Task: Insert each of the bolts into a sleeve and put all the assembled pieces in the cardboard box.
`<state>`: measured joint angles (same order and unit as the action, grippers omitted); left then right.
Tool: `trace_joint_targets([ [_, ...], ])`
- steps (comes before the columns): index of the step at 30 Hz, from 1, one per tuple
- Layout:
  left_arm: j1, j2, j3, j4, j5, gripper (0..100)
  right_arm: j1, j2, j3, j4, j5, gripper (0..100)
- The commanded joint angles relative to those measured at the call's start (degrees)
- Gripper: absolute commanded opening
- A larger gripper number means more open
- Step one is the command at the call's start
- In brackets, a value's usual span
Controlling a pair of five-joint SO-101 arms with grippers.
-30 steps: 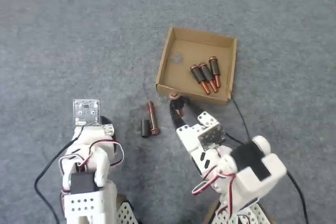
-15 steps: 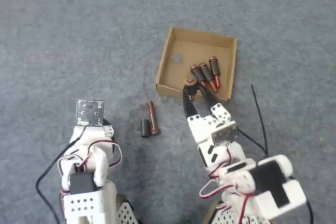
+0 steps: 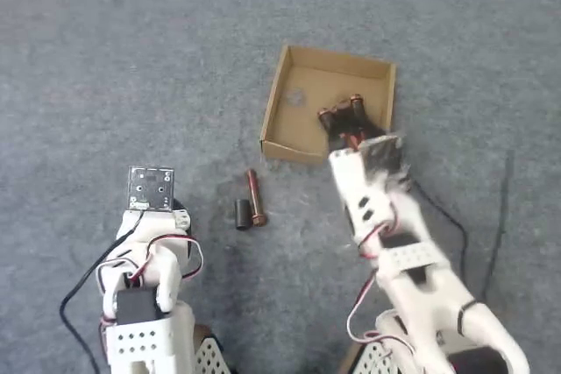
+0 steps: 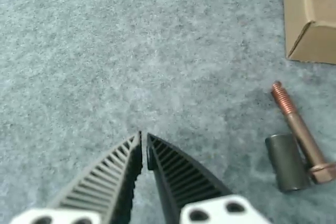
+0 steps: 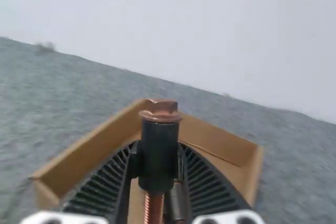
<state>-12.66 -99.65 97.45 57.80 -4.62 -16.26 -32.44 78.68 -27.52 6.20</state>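
Clamping an assembled piece point(image 5: 157, 140) between its ribbed jaws, the right gripper point(image 5: 156, 161) holds it upright in the right wrist view. The copper bolt head point(image 5: 160, 109) sits on top of the black sleeve, and the threaded shank point(image 5: 153, 209) comes out below. Around the jaws lies the open cardboard box point(image 5: 79, 161), with its near wall in front of them and its far wall behind the held piece.

In the high view the right arm point(image 3: 386, 216) stretches over the box's near wall by the right corner. It hides that corner and the lower ends of the three assembled pieces point(image 3: 340, 113) lying side by side in the box. Only their upper ends show past the wrist. A black cable point(image 3: 443, 212) trails from the arm across the grey carpet point(image 3: 131, 67).

The left gripper point(image 4: 144, 141) has its jaws together with nothing between them, and it hangs over bare carpet well away from the box. A loose bolt point(image 4: 296, 129) and a loose sleeve point(image 4: 286, 162) lie beside each other on the carpet, just touching near the bolt's head. They are between the two arms and a little short of the box's near left corner. Nothing lies between them and the left jaws.
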Motion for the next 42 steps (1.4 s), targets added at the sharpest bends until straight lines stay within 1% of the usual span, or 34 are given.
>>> trace_joint_targets([
  [1,-0.44,-0.70,-0.66,0.00,-0.35,1,4.00,-4.26,-13.45,16.75,-0.70,0.6],
  [4,-0.44,-0.70,-0.66,0.00,-0.35,1,5.76,-1.54,-23.65,29.93,-0.79,0.6],
  [6,-0.44,-0.70,-0.66,0.00,-0.35,1,6.11,1.54,-29.71,36.00,-0.88,0.6],
  [13,-0.44,-0.70,-0.66,0.00,-0.35,1,6.11,17.63,-47.03,44.00,-0.79,0.6],
  [20,-0.44,-0.70,-0.66,-0.09,-0.35,1,6.73,37.23,-66.37,55.25,-0.79,0.6],
  [26,-0.44,-0.70,-0.66,-0.09,-0.35,1,7.87,49.80,-80.53,63.87,-0.79,0.6],
  [30,-0.44,-0.70,-0.66,-0.09,-0.35,1,8.13,56.22,-85.80,66.42,-0.79,0.7],
  [33,-0.35,-0.70,-0.66,-0.09,-0.35,1,8.04,58.42,-88.18,68.09,-0.79,0.8],
  [36,-0.35,-0.70,-0.66,-0.09,-0.35,1,8.04,58.59,-88.79,69.85,-1.14,7.0],
  [39,-0.35,-0.70,-0.66,-0.26,-0.35,1,8.04,58.59,-88.88,70.90,-3.87,11.6],
  [42,-0.44,-0.70,-0.66,-1.23,-0.35,1,8.04,58.51,-88.88,71.16,-2.81,7.8],
])
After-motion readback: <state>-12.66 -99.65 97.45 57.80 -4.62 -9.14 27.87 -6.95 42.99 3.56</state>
